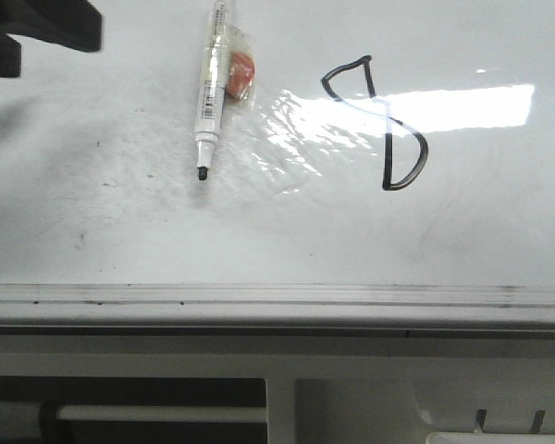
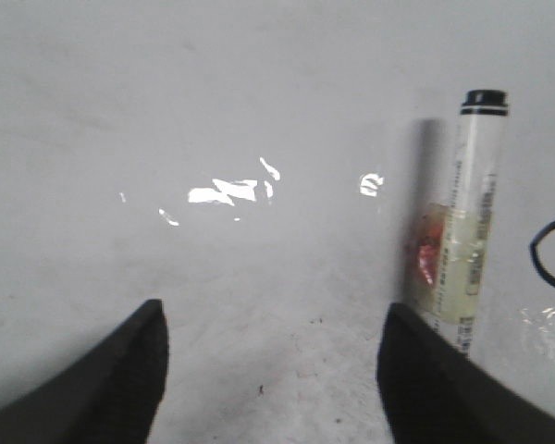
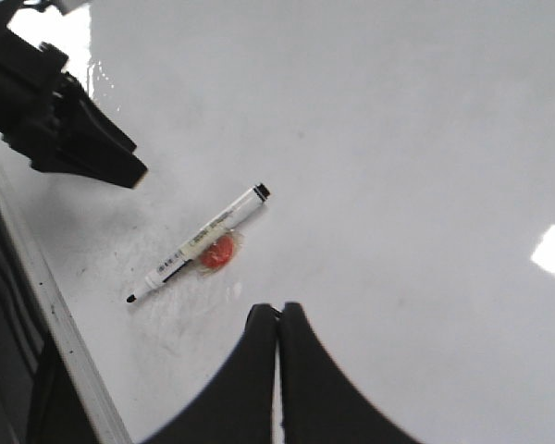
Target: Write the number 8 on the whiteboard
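Observation:
The whiteboard (image 1: 120,231) is glossy white with grey smudges and glare. The number 8 (image 1: 379,120) is drawn on it in thin black line, right of centre; a part of it shows in the left wrist view (image 2: 553,259). A white marker (image 1: 209,88) lies uncapped on the board left of the 8, its tip (image 1: 203,173) towards the near edge. My left gripper (image 2: 276,361) is open and empty just above the board, with the marker (image 2: 472,231) beside one finger (image 2: 439,379). My right gripper (image 3: 277,314) is shut and empty, high above the board, with the marker (image 3: 199,245) below it.
A small orange item in clear wrap (image 1: 239,72) lies against the marker. The silver-grey edge rail (image 1: 259,296) runs along the board's near side. Beige furniture with slots (image 1: 351,388) stands below it. The left gripper's dark body (image 1: 46,23) fills the far left corner.

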